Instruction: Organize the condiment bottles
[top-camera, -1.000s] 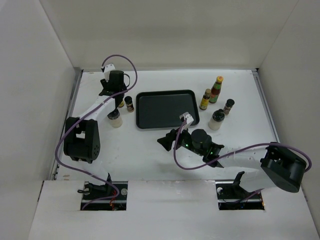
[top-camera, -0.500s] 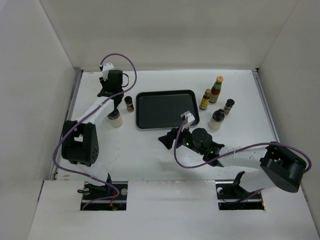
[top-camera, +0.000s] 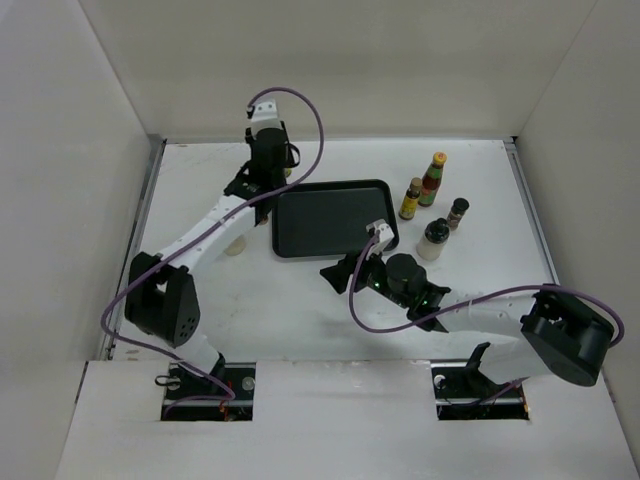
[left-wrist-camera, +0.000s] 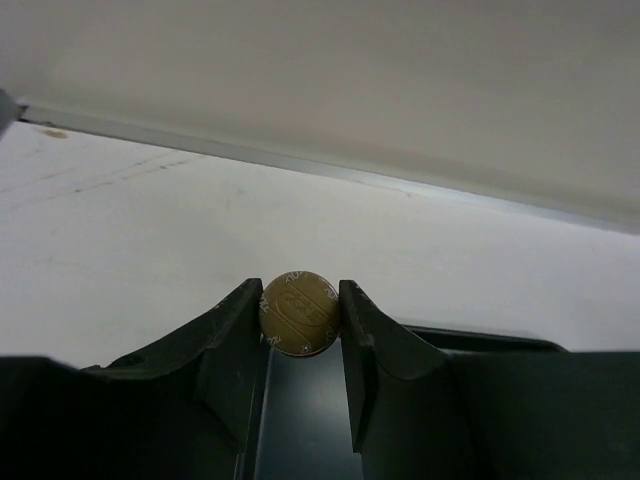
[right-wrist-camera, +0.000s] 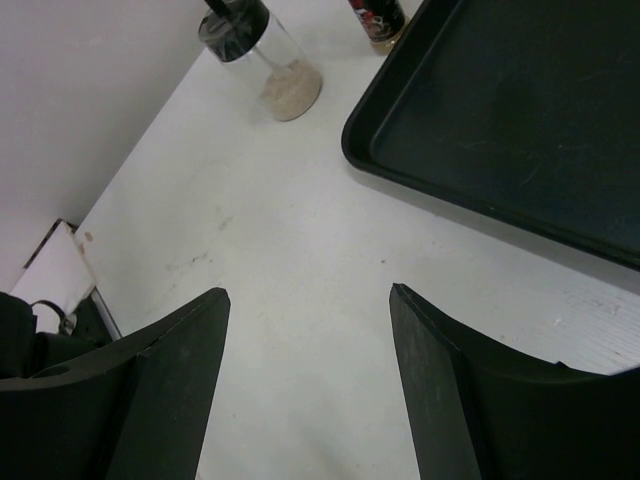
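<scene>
Step in hand: the left gripper (left-wrist-camera: 300, 298) is, as I judge it, carrying a tan-capped bottle (left-wrist-camera: 298, 318) to the black tray (top-camera: 335, 225).
Left gripper: its two fingers are pinching the bottle's cap, one pressing on each side; the bottle's body is hiding below them.
Where the bottle is: it is hanging over the tray's left rim, toward the far-left corner.
Doing it well: the bottle should be staying upright and coming down inside the rim, not on it, with the base sitting flat before the fingers let go. A corner spot is probably leaving room for the others.
Right gripper (right-wrist-camera: 308, 292): it is hovering spread wide, holding nothing, over bare table just beside the tray's near-left corner.
Left of tray: a white bottle (right-wrist-camera: 255, 50) and a dark jar (right-wrist-camera: 378, 15) are standing there.
Right of tray: a yellow-labelled bottle (top-camera: 410, 199), a red bottle (top-camera: 432, 178), a second dark jar (top-camera: 457, 213) and a second white bottle (top-camera: 433, 240) are waiting.
</scene>
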